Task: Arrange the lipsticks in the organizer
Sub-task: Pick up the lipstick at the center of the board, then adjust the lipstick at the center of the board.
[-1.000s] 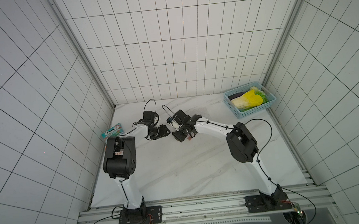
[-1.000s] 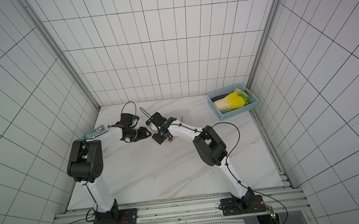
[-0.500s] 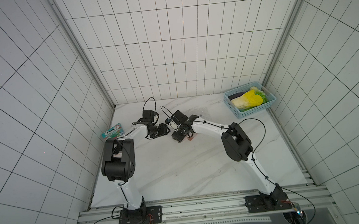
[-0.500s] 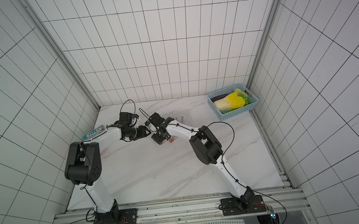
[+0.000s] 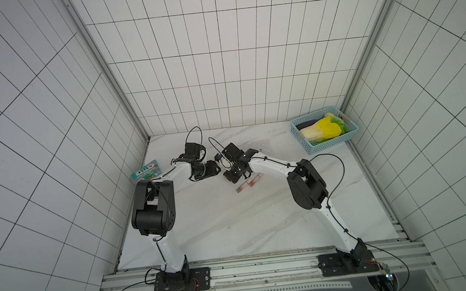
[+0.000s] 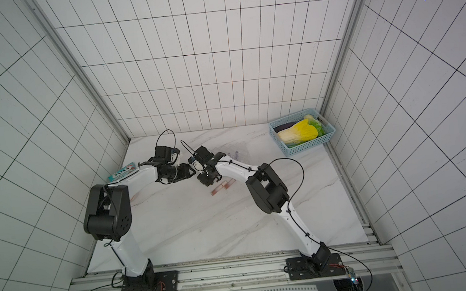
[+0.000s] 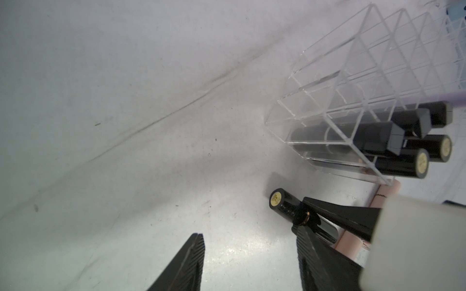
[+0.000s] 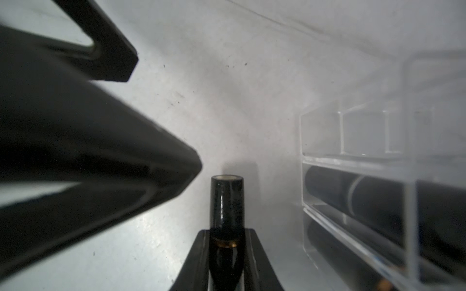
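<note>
My right gripper (image 8: 227, 233) is shut on a black lipstick (image 8: 227, 201) with a gold band, close to the marble beside the clear organizer (image 8: 358, 141). The left wrist view shows the same lipstick (image 7: 280, 201) pinched in the right gripper's fingers (image 7: 335, 215). Several black lipsticks (image 7: 378, 141) and a lilac one (image 7: 451, 97) sit in the organizer (image 7: 353, 65). My left gripper (image 7: 248, 234) is open and empty, facing the right gripper (image 5: 234, 174). Two pink-red lipsticks (image 5: 247, 184) lie on the table by the right gripper, also in a top view (image 6: 223, 188).
A light-blue basket (image 5: 299, 137) with a toy cabbage stands at the back right corner. A teal box (image 5: 146, 170) lies against the left wall. The two gripper heads are almost touching in both top views.
The right gripper's jaws have closed on the black lipstick. The right wrist has shifted a little, uncovering the pink-red lipsticks. The left arm has hardly moved.
</note>
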You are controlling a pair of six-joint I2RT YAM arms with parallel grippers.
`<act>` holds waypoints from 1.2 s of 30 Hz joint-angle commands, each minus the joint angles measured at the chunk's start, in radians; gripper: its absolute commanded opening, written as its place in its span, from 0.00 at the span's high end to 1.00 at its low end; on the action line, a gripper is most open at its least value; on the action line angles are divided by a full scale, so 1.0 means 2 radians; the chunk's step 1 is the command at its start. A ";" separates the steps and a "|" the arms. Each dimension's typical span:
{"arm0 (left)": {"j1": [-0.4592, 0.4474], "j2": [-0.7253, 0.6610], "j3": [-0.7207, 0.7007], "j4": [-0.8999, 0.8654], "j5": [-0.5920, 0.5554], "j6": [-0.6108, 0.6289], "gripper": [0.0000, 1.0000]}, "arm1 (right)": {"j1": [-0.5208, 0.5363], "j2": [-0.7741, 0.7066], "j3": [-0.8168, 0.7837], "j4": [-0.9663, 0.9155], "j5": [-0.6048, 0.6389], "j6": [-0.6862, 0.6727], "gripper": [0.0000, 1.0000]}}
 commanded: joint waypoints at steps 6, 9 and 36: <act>0.007 -0.049 -0.023 0.025 -0.015 -0.004 0.44 | -0.005 -0.056 -0.020 0.028 -0.022 0.009 0.83; 0.013 -0.074 -0.039 0.041 -0.021 -0.009 0.44 | -0.005 -0.131 -0.090 0.056 -0.017 0.025 0.83; -0.002 -0.148 -0.079 0.096 -0.011 -0.012 0.46 | -0.043 -0.462 -0.540 0.059 0.070 0.178 0.83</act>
